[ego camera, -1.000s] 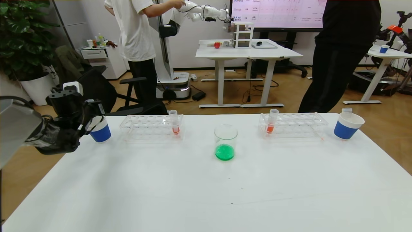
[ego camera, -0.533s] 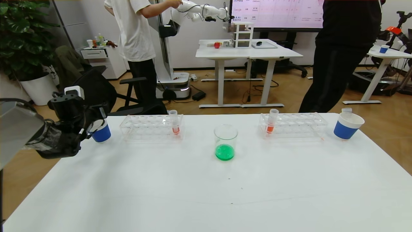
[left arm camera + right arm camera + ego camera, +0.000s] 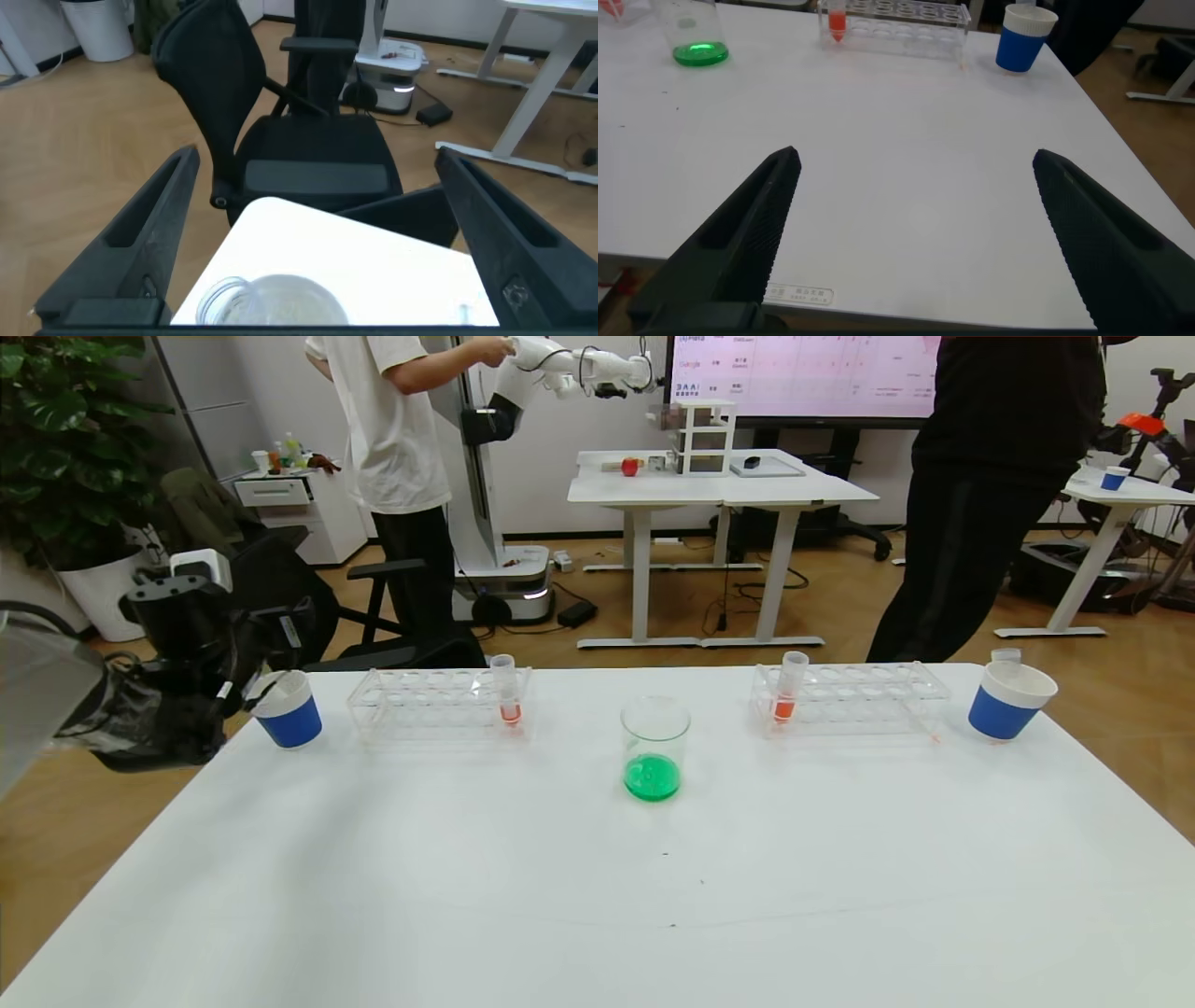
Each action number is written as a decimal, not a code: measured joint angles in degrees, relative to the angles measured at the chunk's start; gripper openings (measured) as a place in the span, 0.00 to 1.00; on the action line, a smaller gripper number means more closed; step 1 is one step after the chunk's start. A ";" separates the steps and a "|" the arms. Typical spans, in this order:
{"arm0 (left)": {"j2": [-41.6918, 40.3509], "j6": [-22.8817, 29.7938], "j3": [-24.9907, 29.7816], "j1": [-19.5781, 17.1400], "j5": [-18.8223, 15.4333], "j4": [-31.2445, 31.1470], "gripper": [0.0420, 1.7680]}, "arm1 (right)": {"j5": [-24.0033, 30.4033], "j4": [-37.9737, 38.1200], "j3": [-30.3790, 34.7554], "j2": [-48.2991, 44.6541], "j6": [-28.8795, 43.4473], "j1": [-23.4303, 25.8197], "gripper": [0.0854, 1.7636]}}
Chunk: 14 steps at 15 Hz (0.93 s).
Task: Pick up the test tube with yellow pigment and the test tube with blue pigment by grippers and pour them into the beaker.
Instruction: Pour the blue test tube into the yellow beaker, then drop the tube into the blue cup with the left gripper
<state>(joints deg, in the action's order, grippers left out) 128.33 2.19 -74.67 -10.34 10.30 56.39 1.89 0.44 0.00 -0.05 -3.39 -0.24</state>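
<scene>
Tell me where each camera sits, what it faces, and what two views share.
Head: high on the robot, facing down over the table; left gripper shows at the left cup.
Left wrist: behind that open gripper, facing the cup and a chair.
Right wrist: above the table edge, behind the open right gripper.
Shared by head and right wrist: the beaker.

The left gripper [image 3: 266, 658] partly hides the blue cup [image 3: 288, 711]; the tube inside is unclear.

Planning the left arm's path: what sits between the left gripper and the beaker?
In the head view, the left blue cup and left tube rack lie between the left gripper and beaker.
</scene>
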 joint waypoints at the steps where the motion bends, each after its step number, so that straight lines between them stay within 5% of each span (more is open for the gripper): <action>1: -0.83 0.09 -1.73 1.63 0.04 -2.40 0.99 | 0.01 -0.02 0.00 0.00 0.00 0.00 0.98; 6: -7.30 -0.18 -3.52 10.44 0.41 -4.88 0.99 | 0.00 -0.02 0.00 0.00 0.00 0.00 0.98; 14: -35.85 -2.88 15.14 12.23 -0.20 -5.18 0.99 | 0.01 0.00 0.00 0.00 0.00 0.00 0.98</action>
<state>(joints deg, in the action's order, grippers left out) 92.48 -0.68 -59.53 1.89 10.11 51.21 1.90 0.44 0.00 -0.05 -3.39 -0.24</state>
